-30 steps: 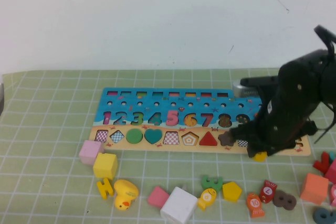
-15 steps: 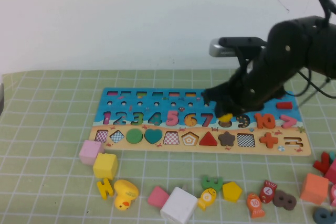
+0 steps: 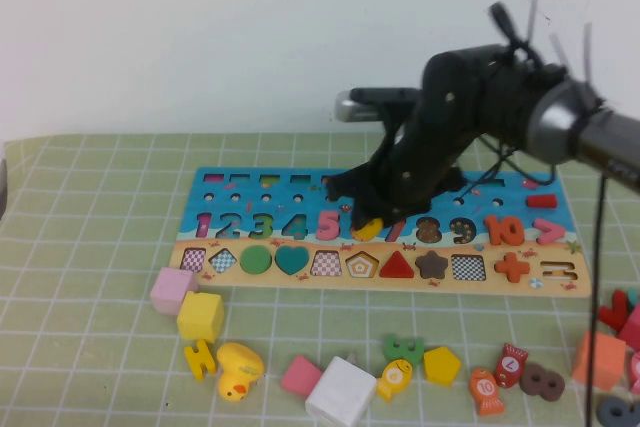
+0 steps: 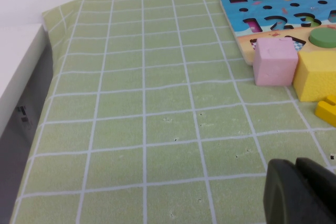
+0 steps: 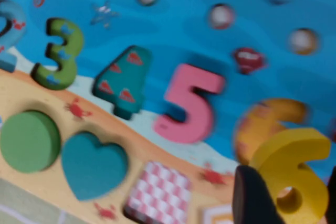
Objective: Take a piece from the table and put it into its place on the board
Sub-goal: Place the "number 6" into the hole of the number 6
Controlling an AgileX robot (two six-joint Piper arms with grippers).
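My right gripper point(image 3: 368, 225) hangs over the middle of the board point(image 3: 250, 187), jaws pinching the yellow 6 point(image 5: 294, 169) by its lower loop. In the right wrist view a dark finger point(image 5: 254, 195) presses the 6's side and the piece sits tilted, raised off the board. The empty 6 recess point(image 5: 262, 127), orange-brown floor, lies just behind and beside the held piece, partly covered by it; whether the piece touches the board I cannot tell. To one side of my jaws along the number row: pink 5 point(image 5: 188, 103), teal 4 point(image 5: 123, 80), green 3 point(image 5: 60, 53). Nearer than those, in the shape row: green circle point(image 5: 29, 140), teal heart point(image 5: 94, 163), checkered square recess point(image 5: 157, 192). In the high view the 7 point(image 3: 396, 229), 8 point(image 3: 428, 230), 9 point(image 3: 461, 230) and 10 point(image 3: 505, 231) sit on the other side of my jaws.

My left gripper point(image 4: 299, 192) is parked low over the worktop point(image 4: 131, 129), well away from the board's end; its jaws look pressed together, dark tips side by side. Past them: pink cube point(image 4: 274, 61) touching a yellow cube point(image 4: 317, 74) by the board edge.

Loose on the worktop nearer than my right jaws: yellow pentagon point(image 3: 441, 364), white cube point(image 3: 341, 391), yellow duck point(image 3: 239, 369), orange block point(image 3: 598, 358).
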